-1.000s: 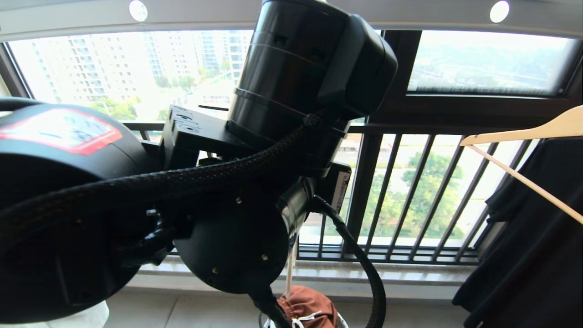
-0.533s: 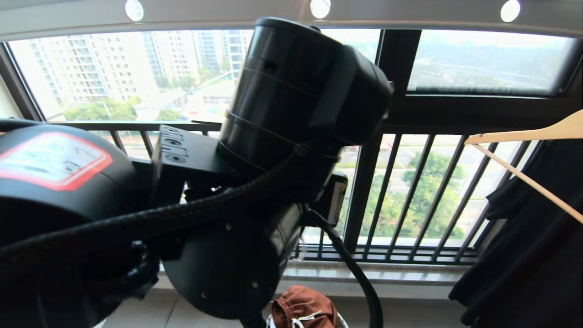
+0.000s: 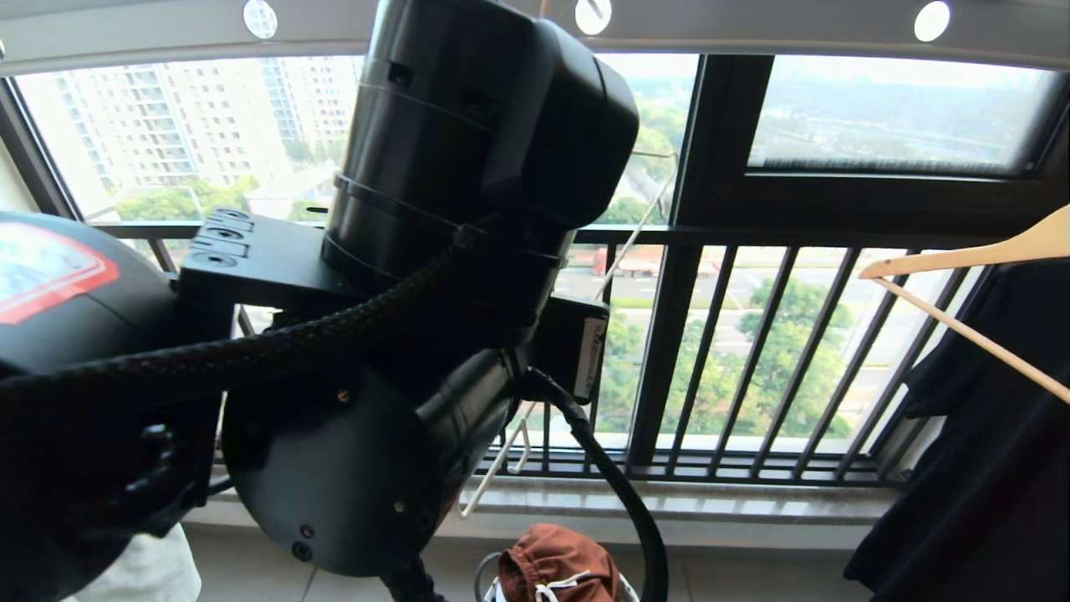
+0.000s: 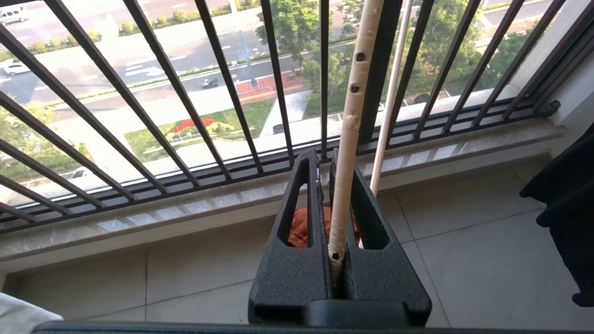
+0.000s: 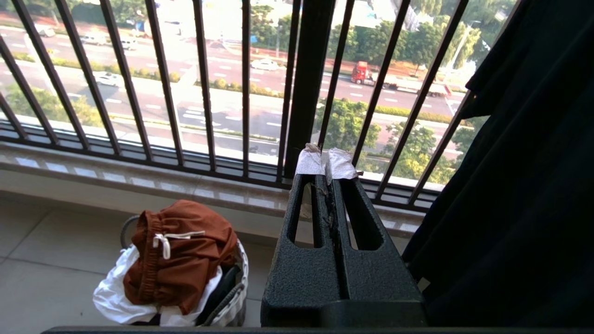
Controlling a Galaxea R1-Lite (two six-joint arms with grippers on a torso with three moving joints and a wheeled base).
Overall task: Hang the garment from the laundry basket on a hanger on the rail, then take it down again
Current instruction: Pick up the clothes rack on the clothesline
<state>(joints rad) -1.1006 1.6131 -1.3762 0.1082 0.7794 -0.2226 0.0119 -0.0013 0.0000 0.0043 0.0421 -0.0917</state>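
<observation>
Gripping the hanger [image 4: 349,120]: left claw [image 4: 325,160] was clamped on its cream bar.
Garment [image 5: 178,253] lay heaped on the laundry basket [image 5: 229,301] by the balustrade [image 5: 308,83]; right claw [image 5: 328,169] was pressed together, holding nothing.

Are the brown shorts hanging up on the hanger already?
No, the rust-brown shorts are bunched on top of the small round basket on the floor.
</observation>
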